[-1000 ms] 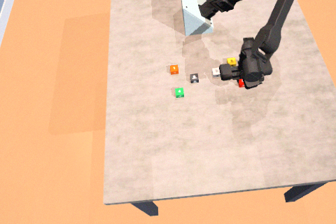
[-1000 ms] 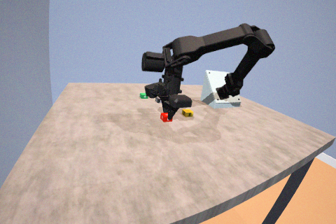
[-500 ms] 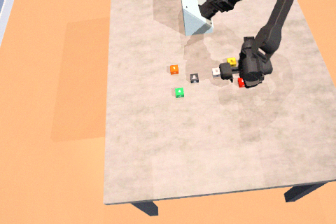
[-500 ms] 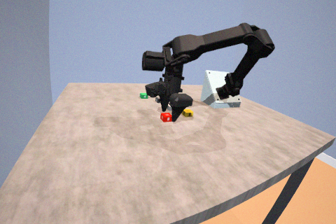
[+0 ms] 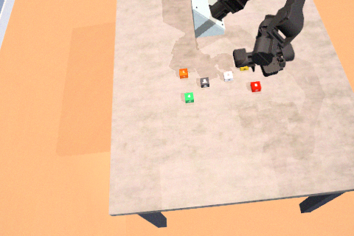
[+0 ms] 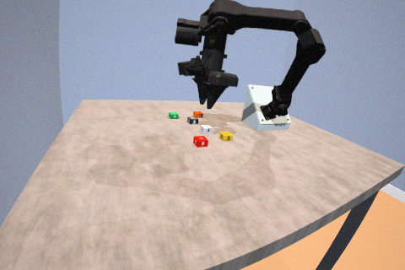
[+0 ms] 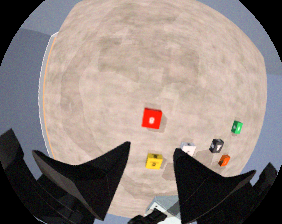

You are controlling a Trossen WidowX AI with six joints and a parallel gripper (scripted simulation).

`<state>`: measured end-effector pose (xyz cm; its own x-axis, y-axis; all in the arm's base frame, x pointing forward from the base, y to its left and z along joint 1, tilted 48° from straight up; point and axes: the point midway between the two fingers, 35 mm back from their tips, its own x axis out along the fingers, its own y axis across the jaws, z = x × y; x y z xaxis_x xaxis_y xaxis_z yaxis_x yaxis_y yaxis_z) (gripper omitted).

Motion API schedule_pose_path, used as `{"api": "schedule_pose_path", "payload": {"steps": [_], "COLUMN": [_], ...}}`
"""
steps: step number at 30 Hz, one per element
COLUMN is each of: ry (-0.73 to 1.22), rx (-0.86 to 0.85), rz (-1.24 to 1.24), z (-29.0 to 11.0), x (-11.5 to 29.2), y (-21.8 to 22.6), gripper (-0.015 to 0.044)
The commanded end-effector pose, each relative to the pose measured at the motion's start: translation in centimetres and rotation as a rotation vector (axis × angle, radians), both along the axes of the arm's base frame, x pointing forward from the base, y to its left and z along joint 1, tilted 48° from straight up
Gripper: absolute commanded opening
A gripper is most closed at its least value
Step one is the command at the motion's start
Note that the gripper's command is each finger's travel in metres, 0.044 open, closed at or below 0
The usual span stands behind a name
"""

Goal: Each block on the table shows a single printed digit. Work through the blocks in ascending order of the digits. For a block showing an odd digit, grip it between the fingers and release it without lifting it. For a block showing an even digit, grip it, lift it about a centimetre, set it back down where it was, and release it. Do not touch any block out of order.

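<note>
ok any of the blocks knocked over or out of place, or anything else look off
Nothing stands out. All six blocks, red, yellow, white, grey, orange and green, sit flat and apart on the table. The gripper hangs above them, holding nothing.

Two dark fingers of the claw frame a yellow block on the bench below, with nothing between them. A red block lies beyond it. White, grey, orange and green blocks sit to the right.
</note>
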<state>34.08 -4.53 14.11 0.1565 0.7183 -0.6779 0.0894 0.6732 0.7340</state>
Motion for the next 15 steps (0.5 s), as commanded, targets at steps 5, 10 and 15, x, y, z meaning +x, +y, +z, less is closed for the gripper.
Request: {"api": "schedule_pose_path", "payload": {"steps": [5, 10, 15], "ry": [0.015, 0.015, 0.020], "rx": [0.003, 0.002, -0.017], "rz": [0.011, 0.011, 0.006], "z": [0.6, 0.3, -6.1], "x": [-0.5, -0.5, -2.7], "y": [-0.8, -1.1, -7.1], "gripper": [0.0120, 0.0120, 0.0120]}}
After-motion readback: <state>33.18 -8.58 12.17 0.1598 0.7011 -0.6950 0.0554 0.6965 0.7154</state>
